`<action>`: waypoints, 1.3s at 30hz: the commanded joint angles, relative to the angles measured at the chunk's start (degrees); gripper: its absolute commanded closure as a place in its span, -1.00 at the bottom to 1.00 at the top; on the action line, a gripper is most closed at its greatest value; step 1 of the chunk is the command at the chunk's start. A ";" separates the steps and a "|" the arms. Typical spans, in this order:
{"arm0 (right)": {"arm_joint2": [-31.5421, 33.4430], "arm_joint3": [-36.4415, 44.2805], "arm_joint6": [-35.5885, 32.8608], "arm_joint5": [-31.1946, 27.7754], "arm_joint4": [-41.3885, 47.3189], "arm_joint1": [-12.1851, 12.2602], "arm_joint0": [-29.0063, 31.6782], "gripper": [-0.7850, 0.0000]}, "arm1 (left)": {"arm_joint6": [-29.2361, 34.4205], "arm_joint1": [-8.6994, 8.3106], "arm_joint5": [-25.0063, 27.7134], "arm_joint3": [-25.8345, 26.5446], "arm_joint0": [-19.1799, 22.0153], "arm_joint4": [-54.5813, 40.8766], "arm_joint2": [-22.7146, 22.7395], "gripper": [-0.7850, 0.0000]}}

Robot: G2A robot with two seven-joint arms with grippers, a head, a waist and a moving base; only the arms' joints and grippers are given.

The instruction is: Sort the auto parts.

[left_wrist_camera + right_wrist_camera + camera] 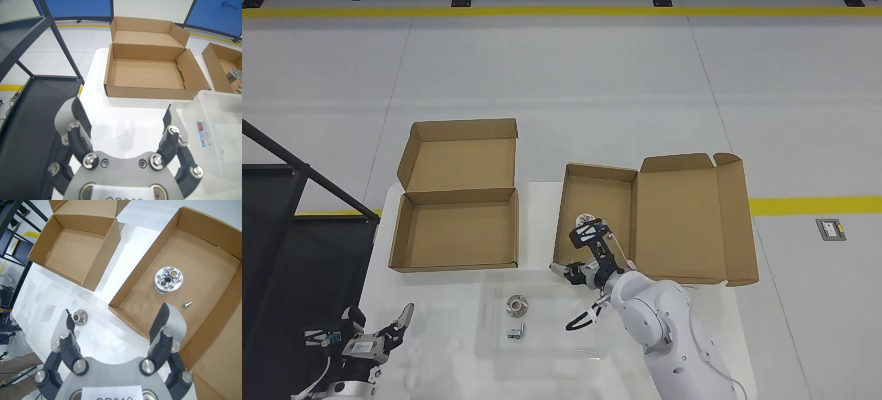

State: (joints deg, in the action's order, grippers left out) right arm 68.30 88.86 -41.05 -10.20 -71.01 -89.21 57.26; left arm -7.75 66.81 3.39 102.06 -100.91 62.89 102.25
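A clear plastic bin (542,320) sits at the table's front middle. In it lie a flanged metal hub (80,317) and a small blocky metal part. The right cardboard box (198,262) holds a round slotted metal part (169,279) and two small bolts (187,304). The left cardboard box (147,75) has nothing in it. My right gripper (116,310) hangs open and holds nothing, above the bin's corner nearest the right box. My left gripper (122,104) stands open and holds nothing, over bare table at the front left, beside the bin (213,121).
A black metal shelf frame (28,106) stands close against the table's left edge, right by my left gripper (379,322). Both boxes have their lids (692,215) folded open. White tabletop (117,117) lies free between the left box and the bin.
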 commanded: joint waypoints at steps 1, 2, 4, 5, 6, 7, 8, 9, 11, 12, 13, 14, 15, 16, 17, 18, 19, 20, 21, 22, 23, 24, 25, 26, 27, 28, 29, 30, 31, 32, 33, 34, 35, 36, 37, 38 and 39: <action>-0.07 1.74 5.26 -4.30 0.33 0.34 2.27 -1.00 | -0.04 -0.08 2.19 0.64 -0.19 0.60 0.14 -1.00; 0.14 2.93 7.48 -6.24 -0.25 0.59 3.31 -1.00 | 0.13 -0.14 3.36 1.05 -0.34 0.68 0.36 -1.00; 0.72 5.62 11.15 -9.55 -1.55 1.10 5.49 -1.00 | 0.61 -0.34 6.34 2.24 -0.75 1.57 1.04 -1.00; 0.93 7.28 12.80 -11.24 -1.76 1.34 6.68 -1.00 | 1.04 -0.45 7.85 2.99 -1.05 1.96 1.44 -1.00; 1.21 8.80 14.06 -12.93 -1.95 1.59 7.87 -1.00 | 1.51 -0.58 9.59 3.88 -1.35 2.55 1.85 -1.00; 1.52 10.35 15.28 -14.53 -2.06 1.83 8.98 -1.00 | 1.86 -0.72 11.29 4.82 -1.65 3.29 2.33 -1.00; 1.75 11.67 16.46 -16.51 -1.90 2.07 10.07 -1.00 | 2.16 -0.85 12.99 5.92 -1.94 3.96 2.74 -1.00; 2.05 12.73 17.19 -18.28 -2.01 2.33 11.00 -1.00 | 2.64 -0.99 14.91 7.09 -2.27 4.62 3.08 -1.00; 2.58 14.56 18.58 -21.80 -1.91 2.80 12.44 -1.00 | 3.70 -1.30 18.79 9.57 -2.72 5.94 3.87 -1.00; 2.85 15.28 19.13 -23.31 -2.08 3.03 13.12 -1.00 | 4.18 -1.48 20.57 10.81 -2.81 7.24 4.26 -1.00; 3.06 16.03 19.84 -24.91 -2.12 3.26 13.78 -1.00 | 4.60 -1.65 22.29 11.97 -2.79 8.68 4.49 -1.00; 3.28 16.60 20.60 -26.78 -1.92 3.49 14.48 -1.00 | 5.03 -1.81 24.29 13.00 -2.69 9.59 4.47 -1.00; 3.57 17.10 21.09 -28.94 -1.93 3.76 15.11 -1.00 | 5.72 -1.99 26.32 14.00 -2.45 10.48 4.50 -1.00; 4.12 17.51 21.57 -30.83 -1.94 4.05 15.68 -1.00 | 6.57 -2.19 28.17 15.09 -2.03 11.93 4.57 -1.00; 4.64 17.87 22.10 -32.66 -1.82 4.32 16.32 -1.00 | 7.46 -2.42 30.09 16.18 -1.50 13.82 4.48 -1.00; 5.07 18.25 22.29 -34.55 -2.11 4.62 16.96 -1.00 | 8.18 -2.63 31.93 17.08 -0.87 15.52 4.22 -1.00; 5.45 18.72 22.43 -36.27 -2.45 4.90 17.63 -1.00 | 8.68 -2.80 33.31 17.91 -0.07 16.96 3.92 -1.00; 5.86 19.13 22.69 -37.74 -2.64 5.17 18.39 -1.00 | 9.09 -2.95 34.33 18.56 0.76 18.29 3.45 -1.00; 6.36 19.59 22.73 -38.89 -3.14 5.45 19.13 -1.00 | 9.55 -3.10 35.53 19.23 1.55 19.65 2.78 -1.00; 6.78 20.10 22.69 -39.86 -3.84 5.72 19.94 -1.00 | 9.95 -3.26 36.71 19.86 2.31 21.11 2.12 -1.00; 7.07 20.32 22.70 -40.31 -4.23 5.88 20.53 -1.00 | 10.43 -3.39 37.82 20.27 2.88 22.38 1.37 -1.00; 7.07 20.32 22.70 -40.31 -4.23 5.88 20.53 -1.00 | 10.43 -3.39 37.82 20.27 2.88 22.38 1.37 -1.00; 7.07 20.32 22.70 -40.31 -4.23 5.88 20.53 -1.00 | 10.43 -3.39 37.82 20.27 2.88 22.38 1.37 -1.00; 7.07 20.32 22.70 -40.31 -4.23 5.88 20.53 -1.00 | 10.43 -3.39 37.82 20.27 2.88 22.38 1.37 -1.00; 7.07 20.32 22.70 -40.31 -4.23 5.88 20.53 -1.00 | 10.43 -3.39 37.82 20.27 2.88 22.38 1.37 -1.00; 7.07 20.32 22.70 -40.31 -4.23 5.88 20.53 -1.00 | 10.43 -3.39 37.82 20.27 2.88 22.38 1.37 -1.00; 7.07 20.32 22.70 -40.31 -4.23 5.88 20.53 -1.00 | 10.43 -3.39 37.82 20.27 2.88 22.38 1.37 -1.00; 7.07 20.32 22.70 -40.31 -4.23 5.88 20.53 -1.00 | 10.43 -3.39 37.82 20.27 2.88 22.38 1.37 -1.00; 7.07 20.32 22.70 -40.31 -4.23 5.88 20.53 -1.00 | 10.43 -3.39 37.82 20.27 2.88 22.38 1.37 -1.00; 7.07 20.32 22.70 -40.31 -4.23 5.88 20.53 -1.00 | 10.43 -3.39 37.82 20.27 2.88 22.38 1.37 -1.00; 7.07 20.32 22.70 -40.31 -4.23 5.88 20.53 -1.00 | 10.43 -3.39 37.82 20.27 2.88 22.38 1.37 -1.00; 7.07 20.32 22.70 -40.31 -4.23 5.88 20.53 -1.00 | 10.43 -3.39 37.82 20.27 2.88 22.38 1.37 -1.00; 7.07 20.32 22.70 -40.31 -4.23 5.88 20.53 -1.00 | 10.43 -3.39 37.82 20.27 2.88 22.38 1.37 -1.00; 7.07 20.32 22.70 -40.31 -4.23 5.88 20.53 -1.00 | 10.43 -3.39 37.82 20.27 2.88 22.38 1.37 -1.00; 7.07 20.32 22.70 -40.31 -4.23 5.88 20.53 -1.00 | 10.43 -3.39 37.82 20.27 2.88 22.38 1.37 -1.00; 7.07 20.32 22.70 -40.31 -4.23 5.88 20.53 -1.00 | 10.74 -3.44 38.19 20.50 2.92 23.07 1.20 -1.00; 7.07 20.32 22.70 -40.31 -4.23 5.88 20.53 -1.00 | 11.37 -3.55 39.03 21.11 3.10 24.72 0.66 -1.00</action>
State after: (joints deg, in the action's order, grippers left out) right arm 75.37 109.18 -18.35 -50.50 -75.24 -83.33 77.78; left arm 2.75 63.40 41.28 122.41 -98.01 85.33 103.55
